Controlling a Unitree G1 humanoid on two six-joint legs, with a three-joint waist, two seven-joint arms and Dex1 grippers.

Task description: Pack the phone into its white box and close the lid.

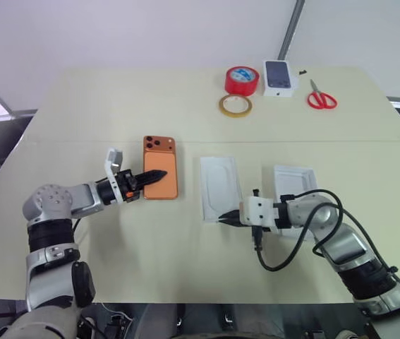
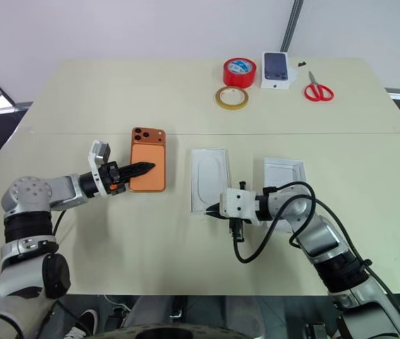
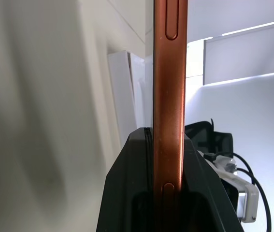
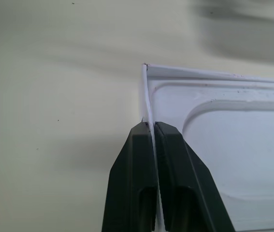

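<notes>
From the head views, the slim orange smartphone is held back-up above the cream desk, just left of the flat white insert with an oval recess. The left hand is clenched on the phone's near long edge; the right hand pinches the insert's near corner. A shallow white cardboard tray sits just right of the insert.

The left wrist view shows both fingers clamping the phone's edge squarely, so keep it level.

In the right wrist view, the fingers grip only the insert's thin rim, so move it slowly, since such a narrow hold could slip.
</notes>
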